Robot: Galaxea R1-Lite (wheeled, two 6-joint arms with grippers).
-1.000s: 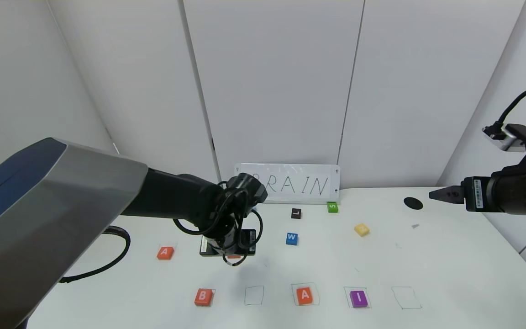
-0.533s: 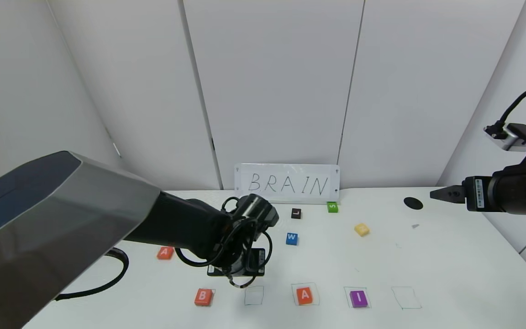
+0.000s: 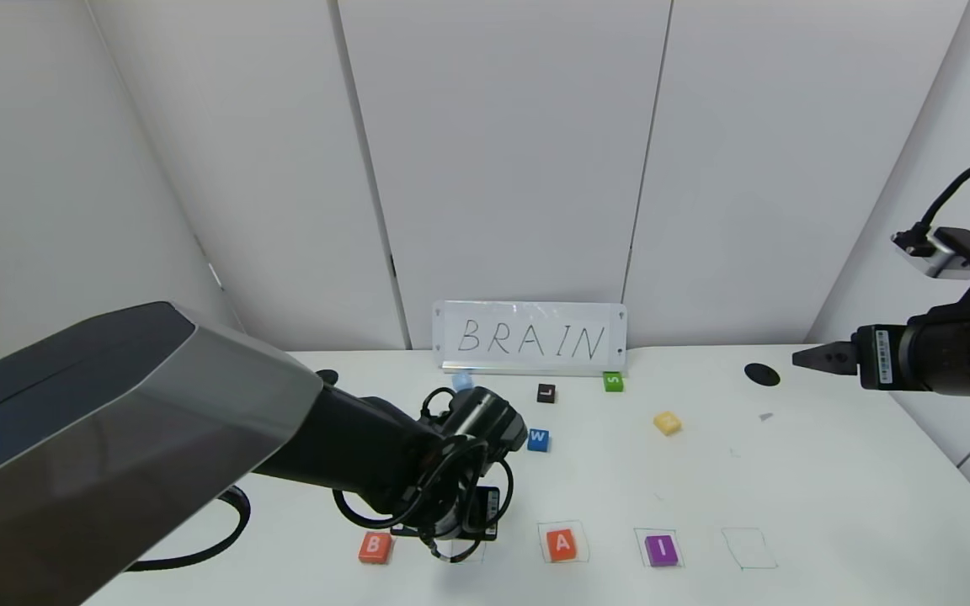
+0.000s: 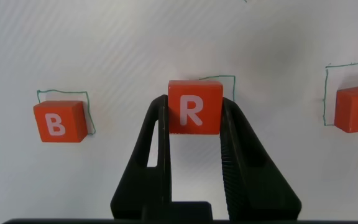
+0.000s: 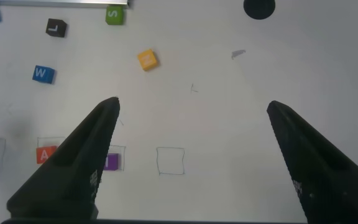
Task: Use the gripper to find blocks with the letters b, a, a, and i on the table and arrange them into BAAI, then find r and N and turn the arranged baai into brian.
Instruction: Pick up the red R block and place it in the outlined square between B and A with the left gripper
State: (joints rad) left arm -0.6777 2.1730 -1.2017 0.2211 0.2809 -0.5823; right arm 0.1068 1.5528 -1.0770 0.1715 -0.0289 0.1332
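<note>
**Operator:** On the table, how many letter blocks are in view, and where is each?

**Inspector:** Nine. Orange-red: three, namely the B block, one A block and the R block. Purple: one, the I block. Yellow: one, the N block. Blue: one, the W block. One black L block, one green S block and one pale blue block lie near the BRAIN sign. Only one A shows.

**Operator:** Drawn squares in the front row?

**Inspector:** Five. B sits partly off the first outline, A and I sit in the third and fourth, and the fifth outline holds nothing.

**Operator:** State of the left gripper?

**Inspector:** The left gripper is clamped on the R block, one finger on each side face, letter upright toward the wrist camera. It is positioned at the second outline, between B and A. Whether the block touches the table cannot be told.

**Operator:** Right gripper?

**Inspector:** The right gripper is spread wide and holds nothing, raised at the right side of the table, well apart from all blocks
</note>
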